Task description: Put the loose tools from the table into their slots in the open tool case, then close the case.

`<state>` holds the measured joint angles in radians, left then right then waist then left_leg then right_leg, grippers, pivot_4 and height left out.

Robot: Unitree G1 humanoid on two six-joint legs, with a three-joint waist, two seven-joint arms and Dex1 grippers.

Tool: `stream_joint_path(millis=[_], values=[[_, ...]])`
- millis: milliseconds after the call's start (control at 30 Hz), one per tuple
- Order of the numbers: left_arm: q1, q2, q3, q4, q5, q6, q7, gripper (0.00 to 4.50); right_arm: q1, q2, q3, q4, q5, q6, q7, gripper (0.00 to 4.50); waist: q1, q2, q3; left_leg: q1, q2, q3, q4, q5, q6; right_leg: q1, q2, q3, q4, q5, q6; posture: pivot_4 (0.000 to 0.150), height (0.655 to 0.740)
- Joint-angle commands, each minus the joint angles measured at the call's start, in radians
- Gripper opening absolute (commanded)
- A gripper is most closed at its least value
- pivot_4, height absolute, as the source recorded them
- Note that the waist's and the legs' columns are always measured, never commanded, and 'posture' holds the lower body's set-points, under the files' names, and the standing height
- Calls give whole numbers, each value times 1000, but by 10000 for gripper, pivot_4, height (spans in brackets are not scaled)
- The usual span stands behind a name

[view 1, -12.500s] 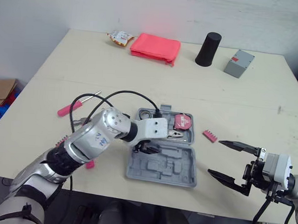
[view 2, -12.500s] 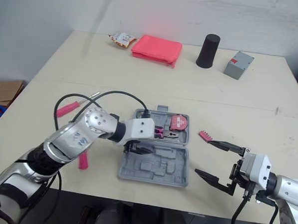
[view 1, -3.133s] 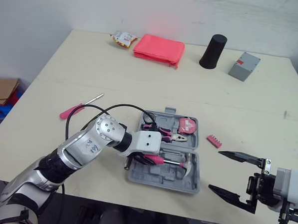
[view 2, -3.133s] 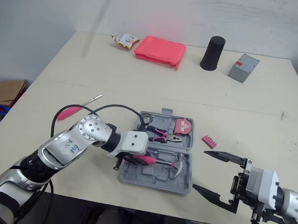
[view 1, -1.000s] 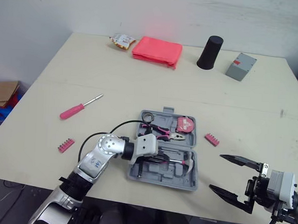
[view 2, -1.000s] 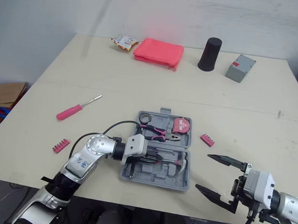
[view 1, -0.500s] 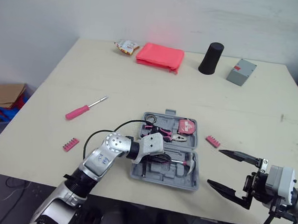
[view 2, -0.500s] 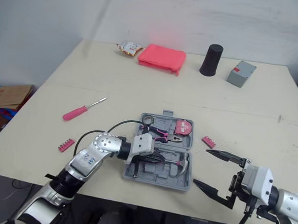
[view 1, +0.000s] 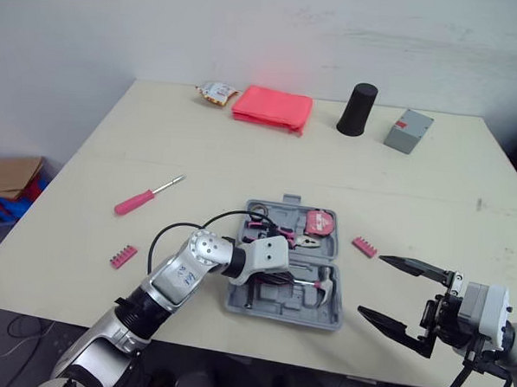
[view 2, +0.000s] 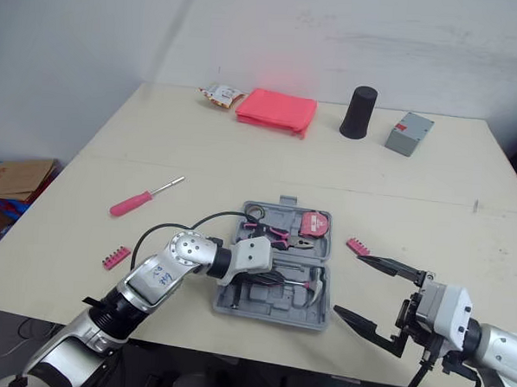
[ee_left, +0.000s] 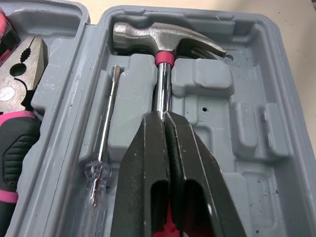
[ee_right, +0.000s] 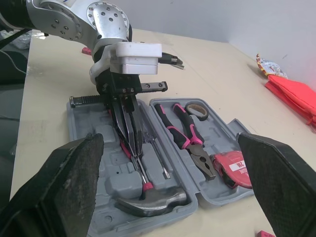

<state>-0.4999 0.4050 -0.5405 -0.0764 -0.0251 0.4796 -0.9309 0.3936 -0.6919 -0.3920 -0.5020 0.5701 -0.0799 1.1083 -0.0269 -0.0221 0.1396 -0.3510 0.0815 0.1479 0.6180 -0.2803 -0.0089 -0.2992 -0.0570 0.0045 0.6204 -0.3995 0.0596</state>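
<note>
**Hammer seated, three tools loose on the table**

Beige table (view 1: 243, 154) against a white wall, with the grey tool case (view 1: 297, 314) lying open near the front edge. Its far half holds pink-handled pliers (ee_right: 183, 129), a ring of tape (ee_right: 196, 109) and a red tape measure (view 1: 319, 221). The near half holds the hammer (ee_left: 148, 37) in its moulded slot, and a slim screwdriver with a clear handle (ee_left: 105, 136) lies in the channel just beside it.

The left gripper (ee_left: 165, 114) is down inside the near half, its two black fingers (ee_left: 143, 163) clenched together directly over the hammer's shaft (the pink grip peeks out beneath them). The right gripper (view 1: 372, 285) hangs to the right of the case near the table's front edge, fingers spread wide and holding nothing.

Outside the case lie a pink screwdriver (view 1: 147, 195) well to its left, a pink bit strip (view 1: 122, 256) nearer the front left, and a second bit strip (view 1: 364, 246) just beside the case's right side.

Along the far edge sit a snack packet (view 1: 216, 92), a red pouch (view 1: 272, 107), a black cylinder (view 1: 356, 109) and a small grey box (view 1: 408, 132).
</note>
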Motion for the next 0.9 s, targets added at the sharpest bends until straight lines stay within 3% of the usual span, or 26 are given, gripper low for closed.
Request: stream_joint_path(millis=[33,200,333,433,533,633,700,900], values=[[81,35,-85,111,75,101,13,372,6,13,-2,3,3,-29,9,45000,0,-1,-2,0,0,0,0,0,0,0,0,0,0,0,0,1500,7400],[86,12,17,67,1,-128,2,372,18,22,-7,42,-3,-68,33,45000,0,0,-2,-2,0,0,-2,0,0,-2,-1,0,-2,0,0,1500,7400],[105,10,167,-12,-177,-257,-98,372,32,18,-32,72,6,-90,59,45000,0,7,12,-4,0,0,-3,2,2,-11,-1,-1,-1,0,0,1500,7400],[128,40,254,-53,-255,-330,-159,372,58,5,-71,95,25,-101,92,45000,3,8,17,-23,0,0,-3,9,-3,-30,1,-2,2,6,13,1500,7400],[155,86,327,-85,-306,-374,-197,372,85,-7,-120,131,43,-115,135,45000,4,8,20,-25,0,0,-3,9,-7,-33,4,0,2,2,17,1500,7400],[214,182,465,-183,-395,-296,-188,8474,105,-26,-209,216,53,-142,182,45000,3,5,24,-25,0,0,-3,5,-8,-33,5,1,2,-2,19,1500,7400],[271,240,589,-199,-426,-261,-139,17267,106,-38,-261,284,53,-159,203,45000,0,4,28,-25,0,0,-3,4,-9,-33,6,2,2,-2,19,1500,7400],[512,384,1003,32,-407,-395,-120,42789,99,-98,-429,547,34,-273,281,45000,-11,4,41,-20,1,2,-3,4,-8,-31,6,3,4,-3,18,1500,7400]])
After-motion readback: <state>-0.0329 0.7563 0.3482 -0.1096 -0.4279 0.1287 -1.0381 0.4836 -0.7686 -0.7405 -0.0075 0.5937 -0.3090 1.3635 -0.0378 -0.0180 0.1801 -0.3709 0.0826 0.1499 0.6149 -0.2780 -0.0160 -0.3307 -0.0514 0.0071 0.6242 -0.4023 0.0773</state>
